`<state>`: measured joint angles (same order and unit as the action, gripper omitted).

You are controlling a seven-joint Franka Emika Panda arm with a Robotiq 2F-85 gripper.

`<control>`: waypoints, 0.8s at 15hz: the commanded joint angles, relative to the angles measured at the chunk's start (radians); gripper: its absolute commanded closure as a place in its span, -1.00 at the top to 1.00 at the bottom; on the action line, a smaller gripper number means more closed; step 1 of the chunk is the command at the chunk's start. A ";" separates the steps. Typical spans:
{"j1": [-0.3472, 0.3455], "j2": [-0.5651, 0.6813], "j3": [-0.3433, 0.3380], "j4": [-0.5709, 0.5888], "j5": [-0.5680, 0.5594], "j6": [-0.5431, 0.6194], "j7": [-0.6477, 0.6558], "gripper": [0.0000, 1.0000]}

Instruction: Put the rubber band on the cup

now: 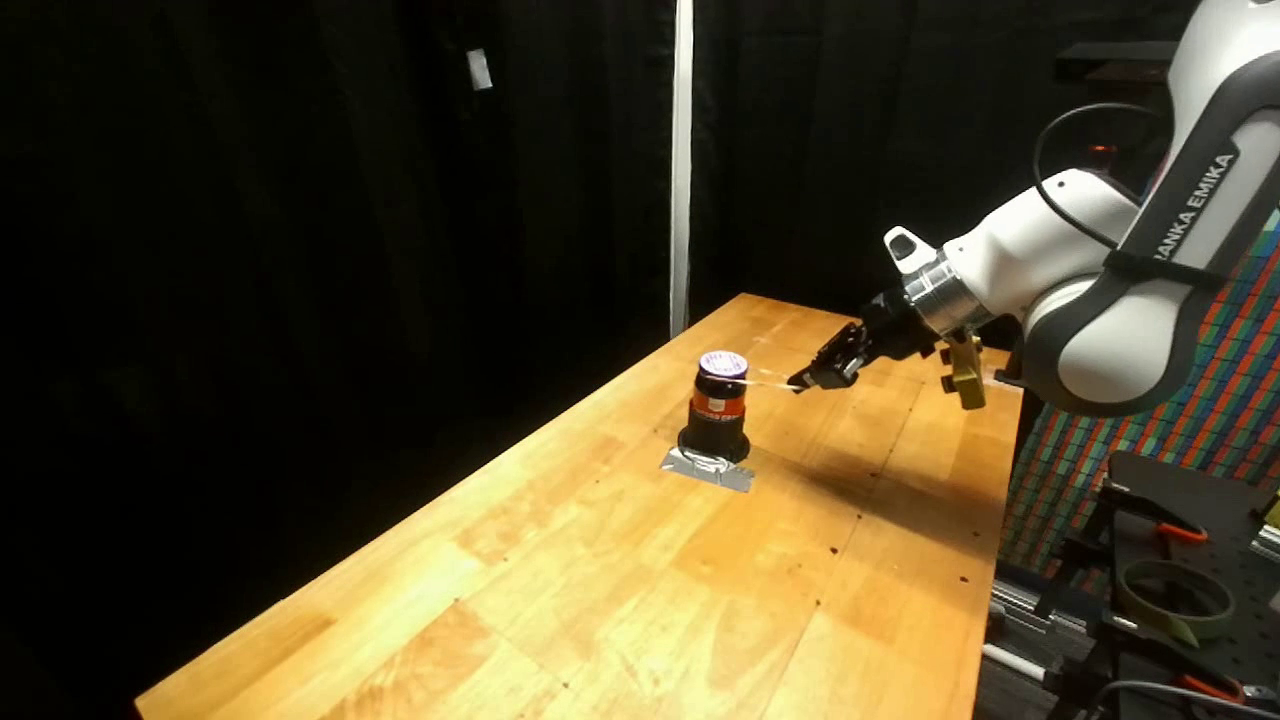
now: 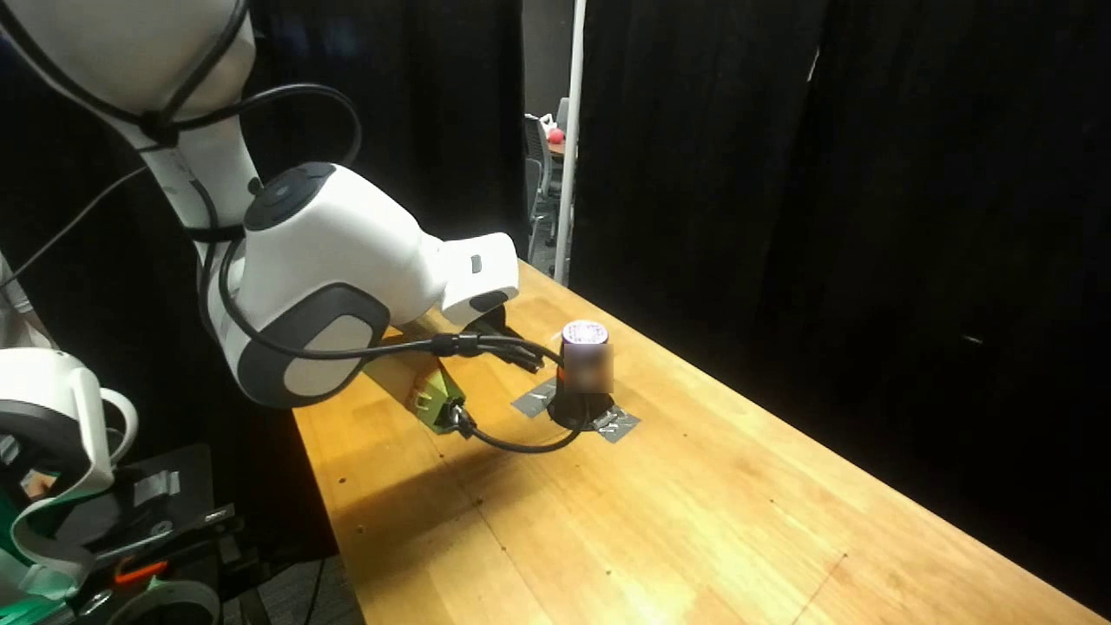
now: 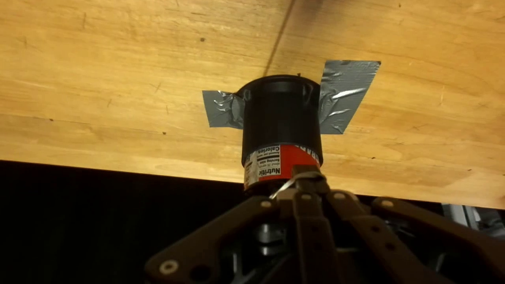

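Observation:
The cup [image 1: 716,425] stands upright on the wooden table, dark with an orange-red band and a pale, purple-edged top. It also shows in an exterior view [image 2: 583,408], partly blurred, and in the wrist view [image 3: 282,114]. My gripper [image 1: 800,383] is tilted down beside the cup's upper part, a little apart from it. The fingers [image 3: 309,177] are together in the wrist view, with the rubber band [image 3: 285,186] at their tips. In an exterior view the pale rubber band [image 1: 770,384] is stretched taut from the fingertips to the cup just below its top. Its far side is hidden.
Grey tape [image 1: 708,470] fixes the cup's base to the table [image 1: 600,600]; tape shows on both sides in the wrist view [image 3: 349,94]. A black cable [image 2: 529,449] from the wrist camera hangs in front of the cup. Black curtains [image 1: 300,250] stand behind the table's edge.

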<state>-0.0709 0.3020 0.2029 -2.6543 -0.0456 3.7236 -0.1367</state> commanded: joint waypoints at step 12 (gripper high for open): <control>0.093 0.121 -0.129 -0.060 -0.129 0.498 0.015 -0.96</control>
<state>0.0086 0.4564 0.0949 -2.7161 -0.1388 4.2211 -0.1342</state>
